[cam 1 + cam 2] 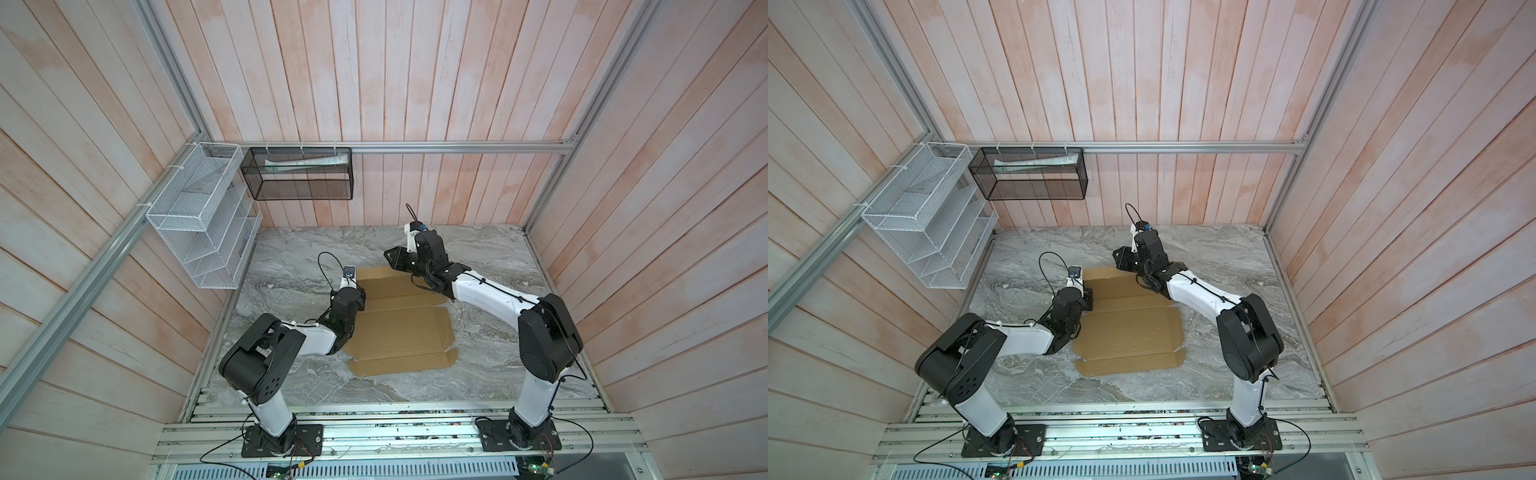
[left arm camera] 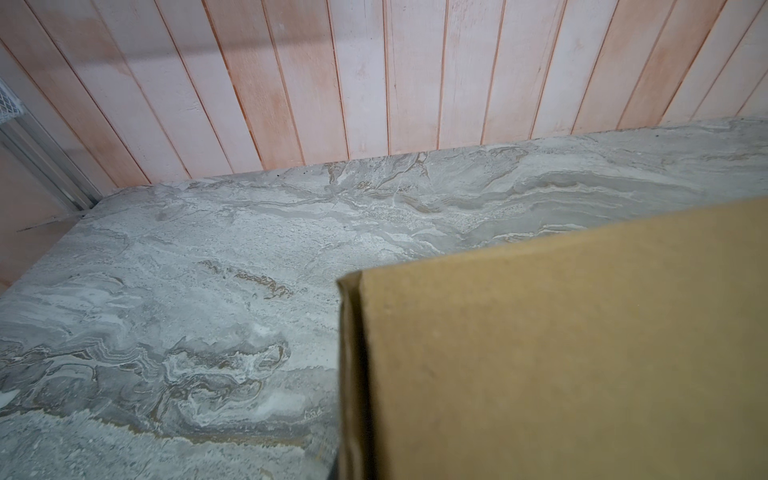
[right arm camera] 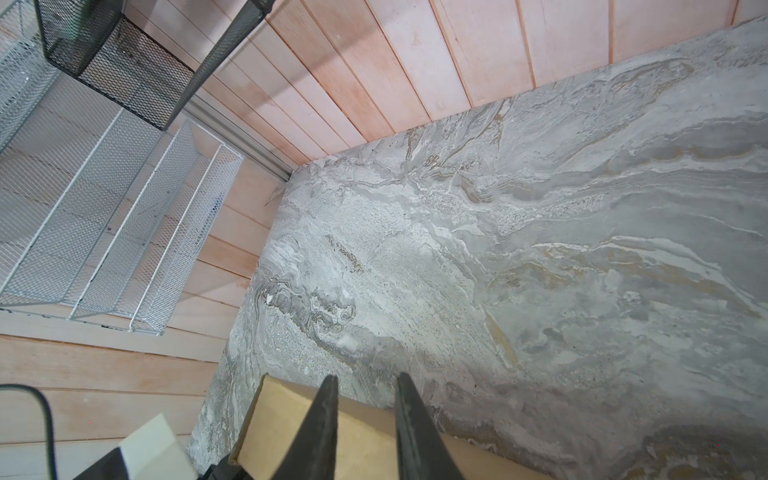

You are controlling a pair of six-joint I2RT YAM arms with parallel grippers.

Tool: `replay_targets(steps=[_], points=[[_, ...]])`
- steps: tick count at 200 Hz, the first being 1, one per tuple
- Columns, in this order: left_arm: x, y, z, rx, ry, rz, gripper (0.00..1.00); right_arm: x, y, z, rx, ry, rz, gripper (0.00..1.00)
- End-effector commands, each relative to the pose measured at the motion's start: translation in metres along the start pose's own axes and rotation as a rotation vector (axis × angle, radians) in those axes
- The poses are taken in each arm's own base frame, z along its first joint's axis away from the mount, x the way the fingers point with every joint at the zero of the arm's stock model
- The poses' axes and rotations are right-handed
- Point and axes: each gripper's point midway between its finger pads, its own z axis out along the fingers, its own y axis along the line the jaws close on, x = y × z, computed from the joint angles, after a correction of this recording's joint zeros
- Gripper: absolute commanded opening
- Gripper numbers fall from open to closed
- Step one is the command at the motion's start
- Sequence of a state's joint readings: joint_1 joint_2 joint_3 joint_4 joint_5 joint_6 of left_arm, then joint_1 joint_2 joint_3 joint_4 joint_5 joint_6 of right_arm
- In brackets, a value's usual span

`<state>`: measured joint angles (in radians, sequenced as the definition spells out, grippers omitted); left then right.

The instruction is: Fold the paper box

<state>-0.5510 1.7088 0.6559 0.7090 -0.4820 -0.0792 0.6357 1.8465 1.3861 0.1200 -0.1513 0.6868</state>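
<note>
**Box sheet mostly flat; one hand clenched, one released**

Nearest us, the paper box lies as a die-cut sheet on the marble table, about mid-table between the two arms. Its near flap rests flat. We judge the fold as barely begun.

At the sheet's left edge sits the left gripper, largely hidden under its own wrist from above. It is clenched. Its fingers do not show in the left wrist view, where a cardboard panel looms close to the lens. We therefore cannot tell whether it pinches that panel or only presses beside it.

Farther on, the right gripper hovers at the sheet's far edge, released. Its fingers stand apart with nothing between them.

Beyond, on the wall, hang a white wire rack and a black mesh basket, well apart from the work.

Risks, in our judgement:
- Nothing visibly anchors the far end, so a pull from the left could slide or pivot the whole sheet on the smooth marble instead of bending a crease
- A raised flap may spring back if let go before it is tucked
- The right fingers, coming down on the edge, could buckle the board off its score line
</note>
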Motion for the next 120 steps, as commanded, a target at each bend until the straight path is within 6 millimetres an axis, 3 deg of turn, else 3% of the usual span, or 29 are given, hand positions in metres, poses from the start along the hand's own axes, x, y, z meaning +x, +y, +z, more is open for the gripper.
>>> replay_targets(steps=[1,71,120], points=[[0.008,-0.003,-0.004,0.022,0.024,0.039,0.0,0.009,-0.004,0.011,0.011,0.016,-0.005,0.26],[0.008,-0.001,-0.002,-0.004,0.037,0.038,0.0,0.029,-0.015,0.017,0.029,0.042,0.02,0.25],[0.013,0.001,-0.002,-0.023,0.052,0.043,0.12,0.036,-0.021,0.018,0.041,0.051,0.028,0.24]])
